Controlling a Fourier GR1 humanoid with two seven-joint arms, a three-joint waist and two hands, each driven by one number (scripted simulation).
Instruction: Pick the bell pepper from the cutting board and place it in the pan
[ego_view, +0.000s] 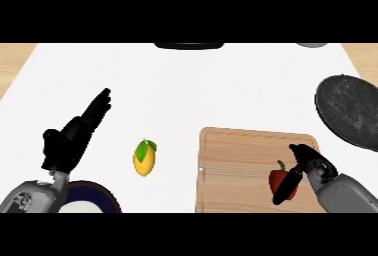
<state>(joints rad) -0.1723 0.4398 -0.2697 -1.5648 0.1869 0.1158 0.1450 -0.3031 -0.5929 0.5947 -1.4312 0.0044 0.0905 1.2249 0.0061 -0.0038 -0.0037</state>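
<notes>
A red bell pepper (277, 181) with a green stem lies on the right part of the wooden cutting board (236, 170). My right hand (308, 162) comes in from the lower right. Its thumb points down across the pepper's right side, hiding part of it, while the fingers stay above. The dark grey pan (351, 112) sits at the right edge, beyond the board and apart from it. My left hand (70, 142) rests open at the left, fingers pointing up and away, far from the board.
A yellow fruit (144, 159) with a green leaf lies left of the board. A dark-rimmed white plate (103, 192) shows at the lower left beside my left forearm. A black object (188, 46) and a grey one (314, 45) sit at the far edge.
</notes>
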